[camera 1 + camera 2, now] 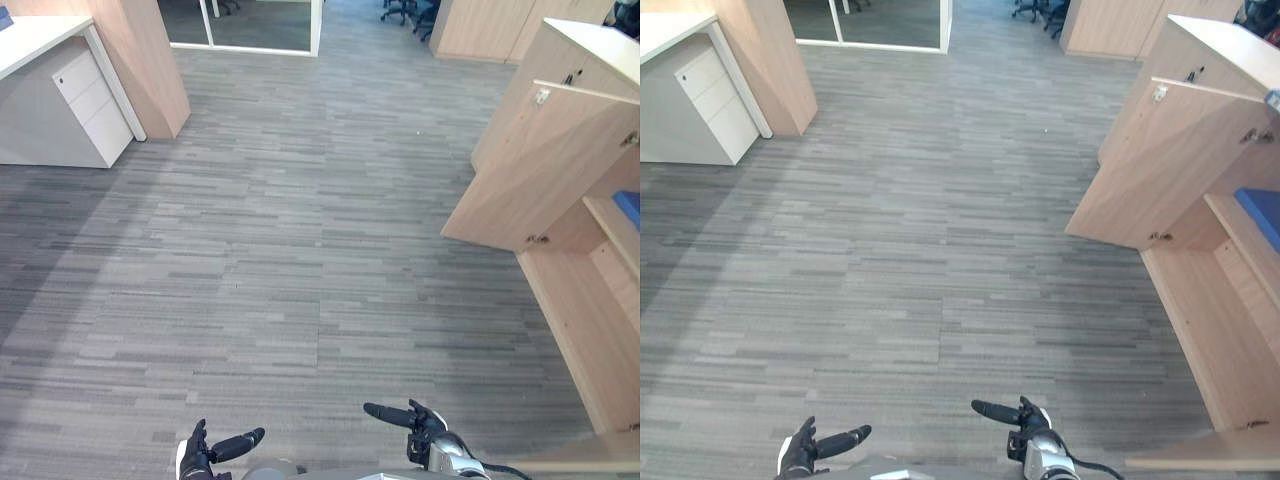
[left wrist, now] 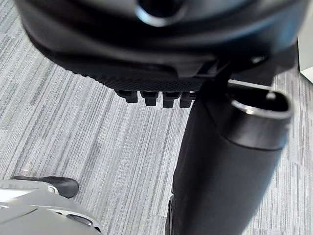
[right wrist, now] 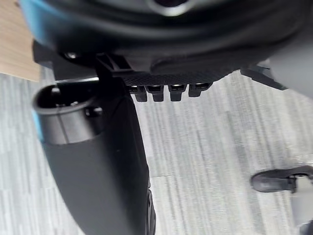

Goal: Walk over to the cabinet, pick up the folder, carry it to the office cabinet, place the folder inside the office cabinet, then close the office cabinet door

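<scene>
Two hands hung low in the left eye view, left hand (image 1: 197,458) and right hand (image 1: 428,428) both slack-fingered and empty, while the blue folder (image 1: 628,208) lay on a shelf (image 1: 605,226) inside the office cabinet (image 1: 580,320). The right eye view showed the door (image 1: 1155,165) swung open. Each wrist view showed relaxed fingers (image 2: 149,98) over carpet (image 2: 98,127).

We have open carpet floor (image 1: 300,250) through the whole middle of the frame, from the bottom edge up to the top. At the right, the open cabinet door (image 1: 545,170) juts out over the carpet. Below it the office cabinet (image 1: 585,330) stands open along the right edge, its shelf (image 1: 612,228) crossing the opening. At upper left a drawer unit (image 1: 88,98) and a wooden panel (image 1: 150,60) hem in the floor.
</scene>
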